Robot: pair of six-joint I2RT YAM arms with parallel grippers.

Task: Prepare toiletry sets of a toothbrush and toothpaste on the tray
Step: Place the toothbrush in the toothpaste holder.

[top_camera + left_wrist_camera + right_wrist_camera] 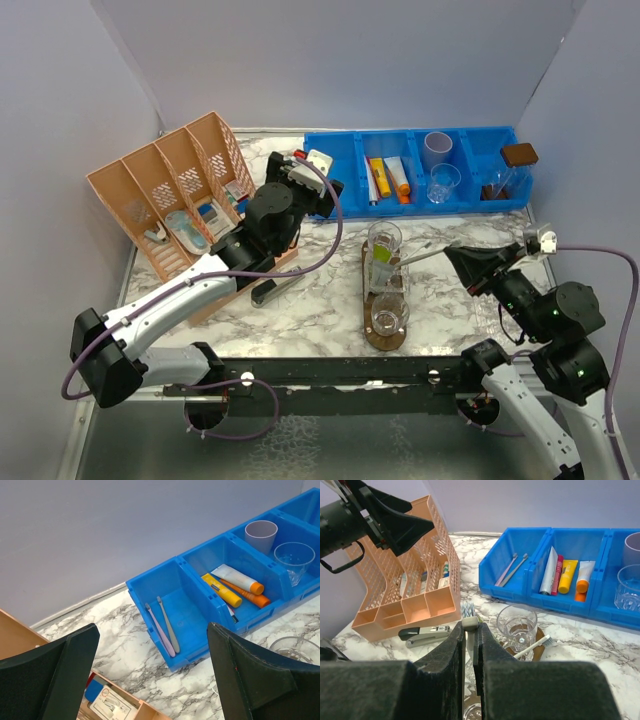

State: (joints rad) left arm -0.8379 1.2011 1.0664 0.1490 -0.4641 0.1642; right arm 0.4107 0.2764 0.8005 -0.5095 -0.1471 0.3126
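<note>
The dark brown tray [384, 341] lies mid-table with two clear tumblers in a row on it; the far one [384, 238] holds a lime green tube [381, 262]. My right gripper [452, 250] is shut on a pale toothbrush [422, 256] that points left over the tumblers. In the right wrist view the gripper [470, 630] clamps the toothbrush [471, 623] near the end of its handle. There, another white toothbrush [536, 646] leans beside a tumbler [516, 624]. My left gripper [315, 185] is open and empty, near the blue bin's left end [150, 680].
The blue compartmented bin [350, 150] at the back holds two toothbrushes [164, 625], several tubes [235, 584], a purple cup [438, 148] and a clear tumbler [444, 183]. An orange divided basket [150, 180] stands at the back left. A stapler [273, 291] lies left of the tray.
</note>
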